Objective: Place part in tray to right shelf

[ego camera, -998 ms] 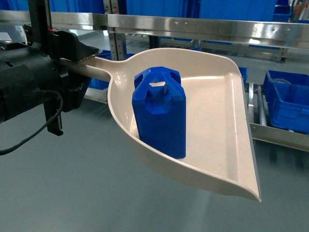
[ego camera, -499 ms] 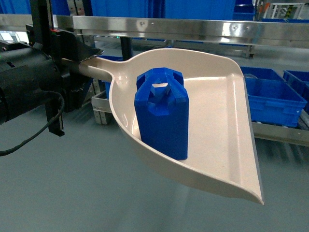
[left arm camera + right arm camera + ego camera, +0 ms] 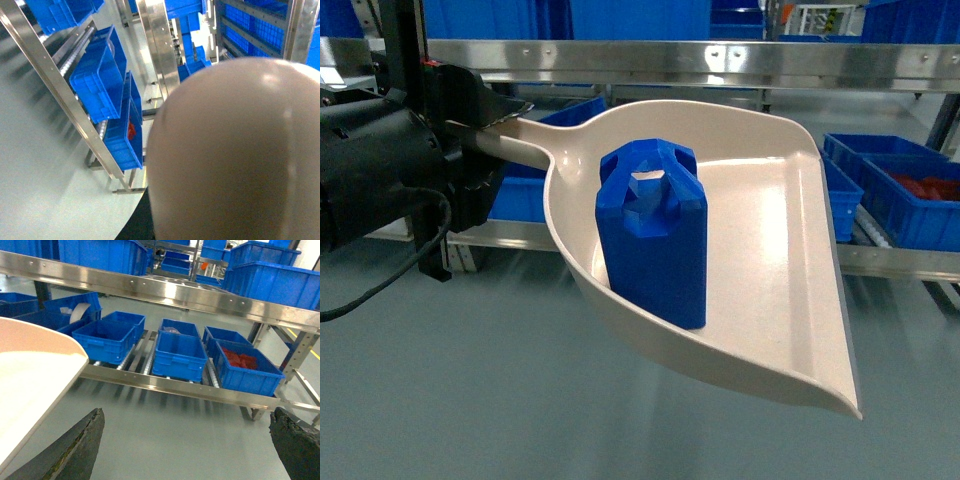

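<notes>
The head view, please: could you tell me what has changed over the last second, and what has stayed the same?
The background has slid across the view: the shelf and its blue crates sit in new places, and a crate of red pieces has come into sight at right, so the robot is travelling or turning. The part stays upright in the tray, whose handle stays in the left hand.

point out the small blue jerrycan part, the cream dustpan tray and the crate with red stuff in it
small bright-blue jerrycan-shaped plastic part (image 3: 655, 255), head view, front face
wide cream-beige plastic dustpan tray (image 3: 770, 250), head view, bare floor
blue plastic crate holding red pieces (image 3: 247, 365), right wrist view, near wall
</notes>
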Motion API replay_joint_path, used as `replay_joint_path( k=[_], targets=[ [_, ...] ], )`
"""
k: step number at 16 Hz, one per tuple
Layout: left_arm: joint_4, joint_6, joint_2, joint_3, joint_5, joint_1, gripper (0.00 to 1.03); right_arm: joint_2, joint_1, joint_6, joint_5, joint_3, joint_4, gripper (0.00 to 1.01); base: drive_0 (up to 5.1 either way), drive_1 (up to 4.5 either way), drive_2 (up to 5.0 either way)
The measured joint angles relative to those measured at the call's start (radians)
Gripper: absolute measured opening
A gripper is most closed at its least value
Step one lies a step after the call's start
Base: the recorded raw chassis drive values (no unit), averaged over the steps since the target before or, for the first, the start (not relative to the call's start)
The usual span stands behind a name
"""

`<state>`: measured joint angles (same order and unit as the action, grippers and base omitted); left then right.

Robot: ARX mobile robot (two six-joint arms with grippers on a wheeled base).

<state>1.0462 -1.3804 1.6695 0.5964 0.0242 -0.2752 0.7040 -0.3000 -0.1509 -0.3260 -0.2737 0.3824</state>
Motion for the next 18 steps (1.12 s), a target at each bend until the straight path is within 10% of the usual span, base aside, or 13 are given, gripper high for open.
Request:
replay_joint_path(
  k=[18],
  targets=[
    [0.000, 0.000, 0.000, 0.000, 0.001, -0.001, 0.18, -0.001, 0.000, 0.000, -0.002, 0.000, 0.000, 0.98, -0.9, -0.90, -0.9]
  ],
)
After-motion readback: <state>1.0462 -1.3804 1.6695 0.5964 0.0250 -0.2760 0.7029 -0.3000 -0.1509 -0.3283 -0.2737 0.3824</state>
